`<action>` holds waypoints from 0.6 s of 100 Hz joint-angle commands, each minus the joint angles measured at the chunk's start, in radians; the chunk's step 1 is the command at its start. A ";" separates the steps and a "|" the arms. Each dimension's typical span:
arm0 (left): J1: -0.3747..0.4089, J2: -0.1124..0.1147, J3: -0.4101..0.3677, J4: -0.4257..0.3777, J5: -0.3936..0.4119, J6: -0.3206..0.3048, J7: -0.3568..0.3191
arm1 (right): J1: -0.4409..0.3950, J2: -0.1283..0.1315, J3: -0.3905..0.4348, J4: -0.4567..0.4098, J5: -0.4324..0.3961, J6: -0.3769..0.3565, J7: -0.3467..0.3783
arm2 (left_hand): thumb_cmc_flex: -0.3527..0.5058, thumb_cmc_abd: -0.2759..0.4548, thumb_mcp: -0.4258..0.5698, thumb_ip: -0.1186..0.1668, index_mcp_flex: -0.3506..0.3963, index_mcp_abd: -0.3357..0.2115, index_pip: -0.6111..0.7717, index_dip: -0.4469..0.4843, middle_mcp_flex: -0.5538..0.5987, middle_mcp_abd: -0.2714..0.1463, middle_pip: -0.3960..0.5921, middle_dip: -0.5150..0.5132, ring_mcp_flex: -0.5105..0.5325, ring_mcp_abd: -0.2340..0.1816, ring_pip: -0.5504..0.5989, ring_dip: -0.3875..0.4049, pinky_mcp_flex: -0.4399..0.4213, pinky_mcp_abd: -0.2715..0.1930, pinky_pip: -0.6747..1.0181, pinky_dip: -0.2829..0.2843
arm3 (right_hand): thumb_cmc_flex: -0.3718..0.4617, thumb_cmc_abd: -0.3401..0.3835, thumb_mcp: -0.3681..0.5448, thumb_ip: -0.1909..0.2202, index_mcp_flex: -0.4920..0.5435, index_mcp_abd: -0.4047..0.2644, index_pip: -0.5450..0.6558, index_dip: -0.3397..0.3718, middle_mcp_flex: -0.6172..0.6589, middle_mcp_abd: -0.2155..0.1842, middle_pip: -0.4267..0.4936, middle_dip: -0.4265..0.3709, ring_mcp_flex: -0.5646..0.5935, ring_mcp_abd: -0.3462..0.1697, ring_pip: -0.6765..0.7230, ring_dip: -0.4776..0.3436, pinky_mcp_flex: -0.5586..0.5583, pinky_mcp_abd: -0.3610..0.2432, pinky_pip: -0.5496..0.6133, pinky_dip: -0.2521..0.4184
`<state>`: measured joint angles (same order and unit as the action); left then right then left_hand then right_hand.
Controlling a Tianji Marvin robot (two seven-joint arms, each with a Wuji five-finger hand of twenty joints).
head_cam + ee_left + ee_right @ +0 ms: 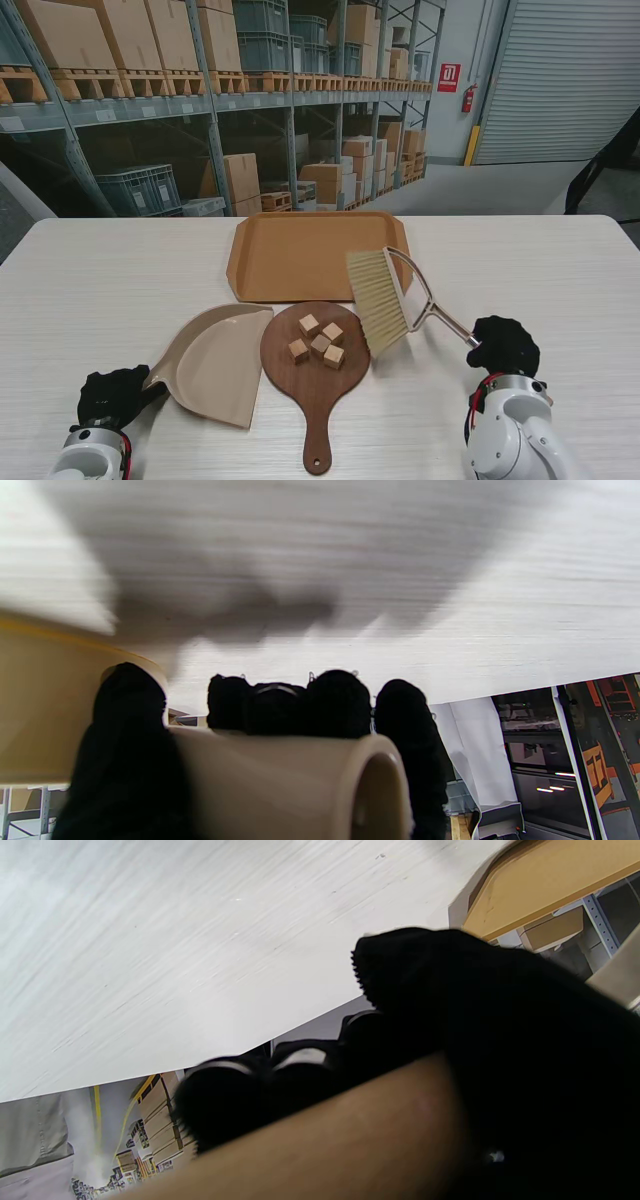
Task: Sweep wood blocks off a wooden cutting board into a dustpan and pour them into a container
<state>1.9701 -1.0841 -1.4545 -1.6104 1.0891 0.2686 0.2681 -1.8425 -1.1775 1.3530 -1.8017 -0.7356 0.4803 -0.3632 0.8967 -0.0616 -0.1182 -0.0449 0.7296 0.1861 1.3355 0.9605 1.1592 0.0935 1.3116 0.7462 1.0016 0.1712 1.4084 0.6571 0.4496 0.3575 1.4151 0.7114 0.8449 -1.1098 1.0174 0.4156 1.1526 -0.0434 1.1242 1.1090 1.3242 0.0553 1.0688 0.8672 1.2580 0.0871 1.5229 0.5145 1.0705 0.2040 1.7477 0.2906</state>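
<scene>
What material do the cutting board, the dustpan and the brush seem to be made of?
The cutting board looks like dark, smooth wood with visible grain. The dustpan seems to be beige moulded plastic with a faint sheen. The brush has pale straw-like bristles, fibre uncertain, on a thin shiny frame, probably metal.

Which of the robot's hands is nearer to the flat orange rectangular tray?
Right. The right hand is off the orange tray's near right corner; the left hand sits farther, nearer to me, at left.

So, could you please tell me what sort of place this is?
Most likely a warehouse: tall grey metal shelving racks stacked with brown cardboard boxes, grey plastic crates, and a large grey roller door behind the white table.
</scene>
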 commanded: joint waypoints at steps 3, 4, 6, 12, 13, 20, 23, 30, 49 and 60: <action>0.011 -0.004 0.005 0.015 -0.001 0.001 -0.028 | -0.006 0.001 -0.016 0.005 0.001 0.009 0.020 | 0.136 0.182 0.095 0.034 0.059 0.021 0.033 -0.005 0.061 -0.139 0.104 0.045 0.047 -0.133 0.013 0.004 -0.012 0.003 0.030 0.023 | 0.128 0.064 0.553 0.074 0.175 -0.189 0.161 0.001 0.107 0.043 0.019 0.019 0.034 -0.102 0.132 0.045 0.061 -0.192 0.243 0.029; 0.011 -0.004 0.005 0.015 -0.001 0.001 -0.028 | -0.005 0.001 -0.017 0.007 0.001 0.011 0.022 | 0.136 0.182 0.095 0.034 0.059 0.021 0.033 -0.005 0.061 -0.139 0.104 0.045 0.047 -0.133 0.013 0.004 -0.012 0.003 0.030 0.023 | 0.128 0.064 0.553 0.075 0.175 -0.189 0.162 0.001 0.108 0.044 0.020 0.019 0.034 -0.102 0.132 0.045 0.061 -0.192 0.244 0.030; 0.011 -0.004 0.004 0.015 -0.002 0.001 -0.028 | -0.004 0.002 -0.020 0.010 0.001 0.013 0.025 | 0.136 0.182 0.095 0.034 0.059 0.021 0.033 -0.005 0.061 -0.139 0.104 0.045 0.047 -0.133 0.013 0.004 -0.013 0.002 0.030 0.023 | 0.128 0.063 0.553 0.077 0.175 -0.188 0.162 0.001 0.109 0.045 0.021 0.020 0.034 -0.101 0.135 0.047 0.062 -0.194 0.247 0.031; 0.010 -0.004 0.004 0.015 -0.003 0.000 -0.028 | 0.000 0.004 -0.029 0.018 -0.003 0.021 0.037 | 0.136 0.181 0.095 0.034 0.059 0.021 0.033 -0.005 0.061 -0.139 0.104 0.044 0.047 -0.133 0.013 0.004 -0.013 0.002 0.029 0.023 | 0.127 0.062 0.553 0.085 0.175 -0.188 0.164 0.001 0.110 0.046 0.022 0.021 0.032 -0.100 0.140 0.051 0.063 -0.202 0.254 0.035; 0.010 -0.004 0.004 0.015 -0.003 0.000 -0.029 | 0.001 0.005 -0.031 0.020 -0.003 0.022 0.039 | 0.136 0.181 0.095 0.034 0.059 0.021 0.033 -0.005 0.061 -0.139 0.104 0.044 0.047 -0.133 0.013 0.004 -0.013 0.002 0.029 0.023 | 0.127 0.062 0.553 0.086 0.176 -0.188 0.164 0.001 0.111 0.046 0.022 0.022 0.032 -0.100 0.141 0.051 0.063 -0.203 0.255 0.036; 0.010 -0.004 0.005 0.016 -0.004 0.000 -0.030 | 0.009 0.008 -0.043 0.031 -0.008 0.031 0.053 | 0.135 0.180 0.094 0.034 0.060 0.020 0.033 -0.005 0.061 -0.139 0.104 0.044 0.047 -0.133 0.013 0.004 -0.012 0.003 0.030 0.024 | 0.125 0.062 0.553 0.094 0.175 -0.188 0.166 0.001 0.112 0.045 0.023 0.023 0.032 -0.099 0.145 0.053 0.062 -0.212 0.260 0.039; 0.009 -0.004 0.005 0.016 -0.005 0.000 -0.030 | 0.013 0.010 -0.048 0.036 -0.012 0.033 0.059 | 0.136 0.181 0.095 0.035 0.060 0.020 0.033 -0.005 0.061 -0.139 0.104 0.044 0.048 -0.134 0.013 0.004 -0.012 0.003 0.030 0.024 | 0.123 0.067 0.553 0.097 0.175 -0.188 0.166 0.001 0.112 0.046 0.022 0.023 0.032 -0.104 0.145 0.053 0.062 -0.214 0.261 0.039; 0.009 -0.004 0.005 0.016 -0.006 0.000 -0.031 | 0.022 0.013 -0.057 0.047 -0.019 0.040 0.070 | 0.136 0.181 0.095 0.034 0.061 0.020 0.034 -0.005 0.061 -0.139 0.104 0.044 0.048 -0.133 0.013 0.004 -0.011 0.003 0.030 0.024 | 0.122 0.069 0.553 0.098 0.175 -0.190 0.166 0.000 0.112 0.045 0.022 0.024 0.032 -0.105 0.144 0.053 0.062 -0.216 0.261 0.039; 0.008 -0.005 0.006 0.017 -0.010 0.001 -0.029 | 0.040 0.016 -0.070 0.065 -0.023 0.064 0.089 | 0.136 0.180 0.095 0.034 0.061 0.021 0.034 -0.005 0.062 -0.139 0.104 0.044 0.048 -0.132 0.013 0.004 -0.012 0.003 0.030 0.024 | 0.122 0.069 0.553 0.097 0.175 -0.190 0.167 -0.001 0.112 0.044 0.021 0.025 0.032 -0.104 0.142 0.052 0.062 -0.216 0.261 0.039; 0.007 -0.005 0.006 0.018 -0.011 0.001 -0.030 | 0.034 0.018 -0.074 0.051 -0.027 0.082 0.104 | 0.136 0.180 0.095 0.034 0.062 0.021 0.034 -0.005 0.062 -0.139 0.104 0.044 0.048 -0.132 0.013 0.004 -0.012 0.003 0.030 0.024 | 0.123 0.067 0.553 0.094 0.175 -0.189 0.168 -0.001 0.112 0.044 0.021 0.025 0.032 -0.101 0.140 0.051 0.062 -0.216 0.261 0.039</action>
<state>1.9686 -1.0841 -1.4544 -1.6099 1.0790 0.2683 0.2664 -1.7972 -1.1605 1.2837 -1.7329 -0.7599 0.5524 -0.2770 0.8967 -0.0616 -0.1182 -0.0449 0.7295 0.1861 1.3355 0.9604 1.1593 0.0933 1.3116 0.7462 1.0016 0.1711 1.4083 0.6571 0.4496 0.3575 1.4151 0.7114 0.8449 -1.1105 1.0174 0.4552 1.1529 -0.0478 1.1328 1.1108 1.3244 0.0531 1.0720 0.8828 1.2571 0.0829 1.5307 0.5247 1.0706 0.1918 1.7542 0.3025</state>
